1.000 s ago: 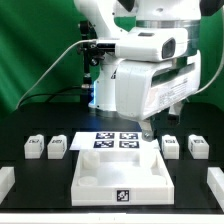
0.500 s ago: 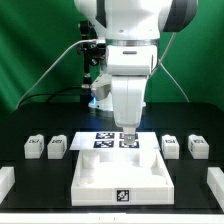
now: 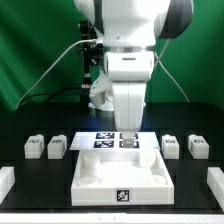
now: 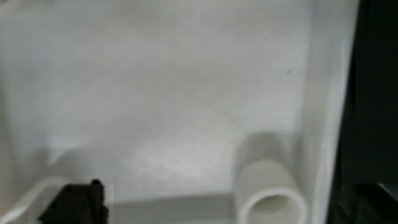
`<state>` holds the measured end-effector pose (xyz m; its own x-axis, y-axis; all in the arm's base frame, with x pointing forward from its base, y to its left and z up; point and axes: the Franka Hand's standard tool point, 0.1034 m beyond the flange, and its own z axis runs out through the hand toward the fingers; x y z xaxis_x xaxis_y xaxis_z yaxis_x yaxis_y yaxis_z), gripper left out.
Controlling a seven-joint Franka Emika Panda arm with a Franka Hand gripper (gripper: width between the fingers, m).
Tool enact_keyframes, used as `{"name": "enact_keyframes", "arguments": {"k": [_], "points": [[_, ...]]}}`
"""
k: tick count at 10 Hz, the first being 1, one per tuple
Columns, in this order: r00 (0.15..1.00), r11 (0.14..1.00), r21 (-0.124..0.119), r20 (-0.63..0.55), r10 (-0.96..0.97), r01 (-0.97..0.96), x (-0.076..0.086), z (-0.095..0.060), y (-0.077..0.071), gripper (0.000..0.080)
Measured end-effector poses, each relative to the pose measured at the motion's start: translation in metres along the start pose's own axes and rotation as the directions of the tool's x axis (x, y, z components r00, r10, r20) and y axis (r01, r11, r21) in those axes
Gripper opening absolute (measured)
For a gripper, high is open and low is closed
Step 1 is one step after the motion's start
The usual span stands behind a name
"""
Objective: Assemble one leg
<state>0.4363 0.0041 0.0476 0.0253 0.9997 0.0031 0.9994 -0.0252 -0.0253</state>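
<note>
Four small white legs with marker tags lie on the black table: two at the exterior view's left (image 3: 33, 147) (image 3: 57, 147) and two at its right (image 3: 171, 146) (image 3: 197, 146). The large white square panel (image 3: 88, 176), with raised walls, lies at the front middle. My gripper (image 3: 126, 128) hangs above the panel's far edge, apart from every leg. In the wrist view the gripper (image 4: 226, 205) is open and empty. Its dark fingers (image 4: 75, 203) stand wide apart over the panel's white inside (image 4: 160, 90), near a round white post (image 4: 270, 180).
The marker board (image 3: 104, 139) lies behind the panel, partly hidden by the arm. White blocks stand at the table's front corners, at the exterior view's left (image 3: 5, 180) and right (image 3: 216, 180). Cables and a green backdrop are behind the arm.
The arm has swung round from a sideways pose to face front over the panel's far edge. In the last half second the gripper has come down slightly.
</note>
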Motion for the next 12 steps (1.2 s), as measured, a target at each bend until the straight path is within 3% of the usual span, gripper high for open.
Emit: {"name": "enact_keyframes", "arguments": {"k": [1, 2, 5, 8, 9, 10, 12], "points": [[1.0, 1.0, 0.014, -0.002, 0.004, -0.004, -0.003, 0.015, -0.015, 0.065], [1.0, 0.999, 0.034, -0.006, 0.015, -0.015, -0.006, 0.028, -0.02, 0.065], [1.0, 0.999, 0.033, -0.012, 0.029, -0.029, -0.005, 0.04, -0.017, 0.065], [0.999, 0.999, 0.033, -0.012, 0.03, -0.029, -0.005, 0.04, -0.017, 0.0253], [0.999, 0.999, 0.034, -0.012, 0.03, -0.029, -0.005, 0.04, -0.017, 0.0253], [1.0, 0.999, 0.032, -0.012, 0.029, -0.028, -0.005, 0.04, -0.017, 0.0078], [0.999, 0.999, 0.025, -0.012, 0.03, -0.03, -0.005, 0.039, -0.015, 0.0063]]}}
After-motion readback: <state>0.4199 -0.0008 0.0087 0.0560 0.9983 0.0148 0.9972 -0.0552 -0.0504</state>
